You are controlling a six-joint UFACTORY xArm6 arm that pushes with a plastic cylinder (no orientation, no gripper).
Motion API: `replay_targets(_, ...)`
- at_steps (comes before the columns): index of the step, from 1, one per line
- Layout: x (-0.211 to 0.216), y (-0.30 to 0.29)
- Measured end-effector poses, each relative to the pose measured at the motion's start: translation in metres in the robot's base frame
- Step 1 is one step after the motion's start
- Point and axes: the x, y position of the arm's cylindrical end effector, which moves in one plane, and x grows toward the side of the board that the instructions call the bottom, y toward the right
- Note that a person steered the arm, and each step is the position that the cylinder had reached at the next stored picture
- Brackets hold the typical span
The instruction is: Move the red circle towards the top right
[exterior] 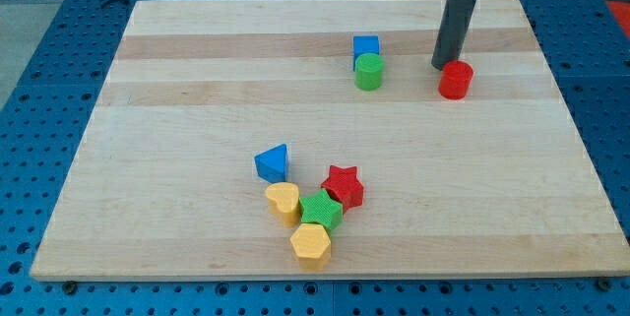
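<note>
The red circle [455, 80] sits on the wooden board [197, 109] in the upper right part of the view. My tip [440, 66] is at the end of the dark rod, touching or almost touching the red circle at its upper left side. The rod rises from there to the view's top.
A blue cube [366, 47] and a green circle [368, 72] touch each other left of the red circle. Near the view's bottom lies a cluster: blue triangle [273, 163], red star [344, 186], yellow heart [283, 201], green star [321, 211], yellow hexagon [311, 245].
</note>
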Motion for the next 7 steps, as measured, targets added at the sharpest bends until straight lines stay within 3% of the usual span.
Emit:
replay_targets(1,-0.006,-0.014)
replay_targets(3,0.07,-0.044)
replay_targets(4,0.115,-0.024)
replay_targets(5,0.096,0.011)
replay_targets(7,0.029,0.011)
